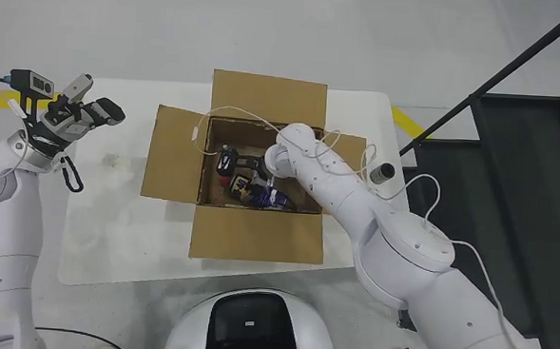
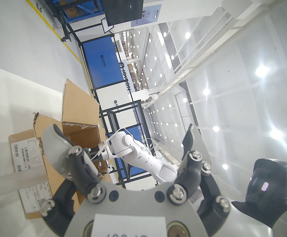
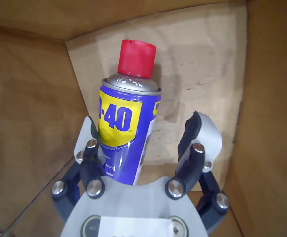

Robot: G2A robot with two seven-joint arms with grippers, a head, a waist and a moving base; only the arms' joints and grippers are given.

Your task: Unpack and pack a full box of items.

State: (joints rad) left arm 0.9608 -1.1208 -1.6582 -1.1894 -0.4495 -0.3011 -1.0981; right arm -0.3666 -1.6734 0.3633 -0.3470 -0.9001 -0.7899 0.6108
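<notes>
The right gripper [image 3: 142, 119] is down inside the open cardboard box [image 1: 258, 235], which stands on the white table [image 1: 115, 242] at the middle of the top view. Its fingers are spread around a blue spray can [image 3: 125, 125] with a red cap, one pad against the can and the other clear of it. The can is in the left part of the box, and at the frame's upper left the left gripper [image 2: 122, 132] hangs spread and empty.

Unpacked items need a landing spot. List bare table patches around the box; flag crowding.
Free: table left of the left flap, nearer the robot than the left end effector; the strip before the near flap. Crowded: box interior, with spray can and right end effector.
</notes>
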